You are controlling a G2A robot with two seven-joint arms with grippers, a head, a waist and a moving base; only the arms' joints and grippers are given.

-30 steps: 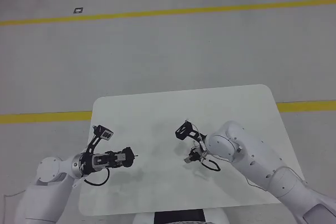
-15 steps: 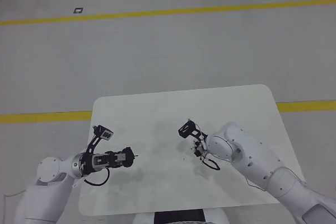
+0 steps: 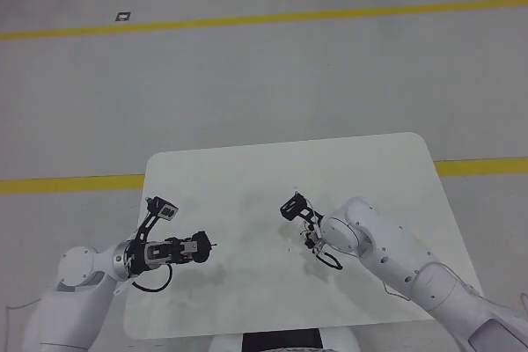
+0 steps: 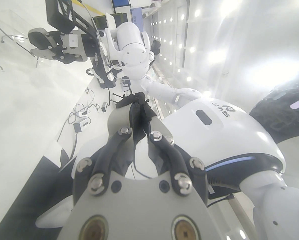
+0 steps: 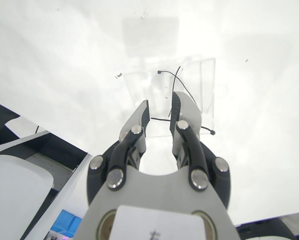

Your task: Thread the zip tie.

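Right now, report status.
Right gripper partly shut over a zip tie in the clear tray. Left gripper shut on a black thing, unidentified. Other zip ties cross beside one finger.

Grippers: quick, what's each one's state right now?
Left gripper: shut on a black bundle.
Right gripper: partly shut, a zip tie between its fingers.

A white table (image 3: pixel 246 176) with rounded corners stands on a pale grey floor (image 3: pixel 264 79). Two yellow lines (image 3: pixel 246 19) cross the floor, one well beyond the table, one meeting both its sides. Bright ceiling lights (image 4: pixel 214 56) shine above.
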